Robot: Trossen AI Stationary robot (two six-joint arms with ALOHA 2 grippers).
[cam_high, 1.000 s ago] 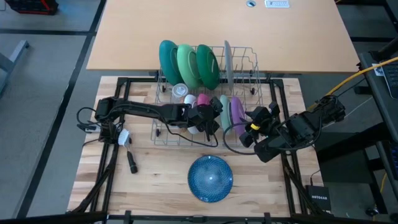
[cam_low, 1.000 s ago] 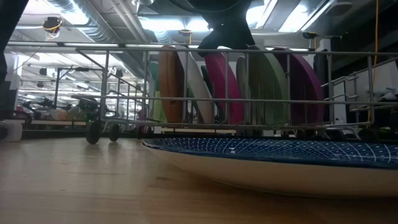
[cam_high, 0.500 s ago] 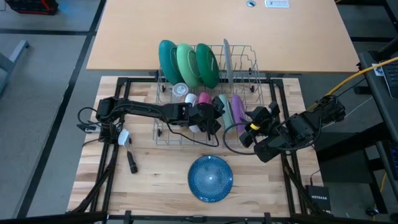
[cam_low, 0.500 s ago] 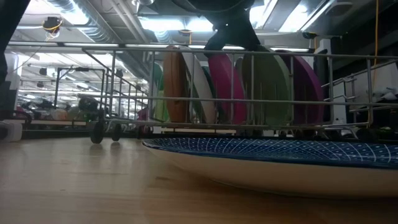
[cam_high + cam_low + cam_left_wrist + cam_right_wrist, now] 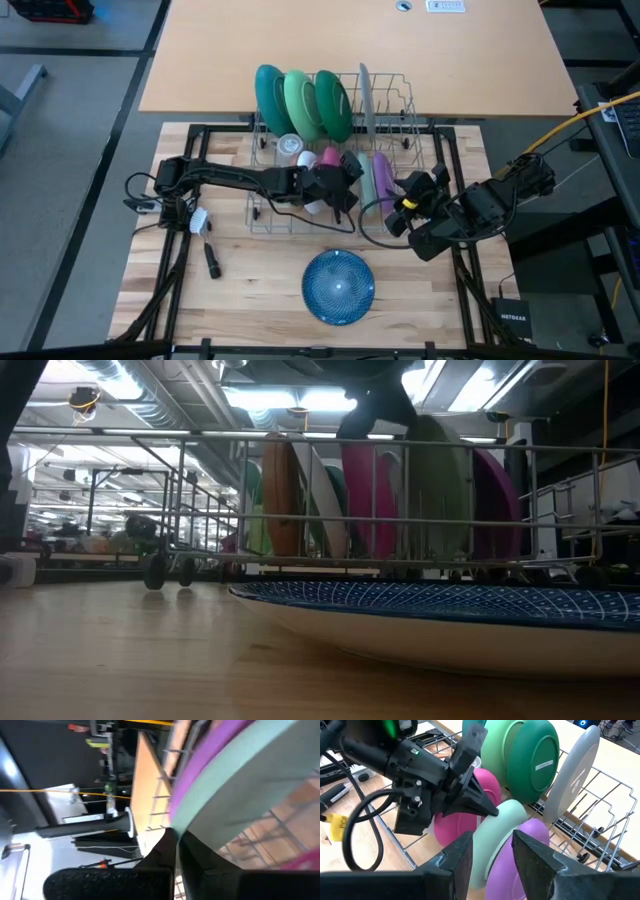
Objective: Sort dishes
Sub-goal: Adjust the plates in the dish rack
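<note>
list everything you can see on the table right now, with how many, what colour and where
Dish rack: one, metal wire, middle of the table.
Large bowls: three, teal and green, on edge in the rack's far row.
Grey plate: one, upright beside those bowls.
Pink dish: one, near row of the rack.
Pale green dish: one, beside the pink one.
Purple dish: one, next to the pale green one.
Blue plate: one, flat on the table in front of the rack.
Left pincer: shut on the pale green dish's rim.
Right pincer: beside the rack's right end.
</note>
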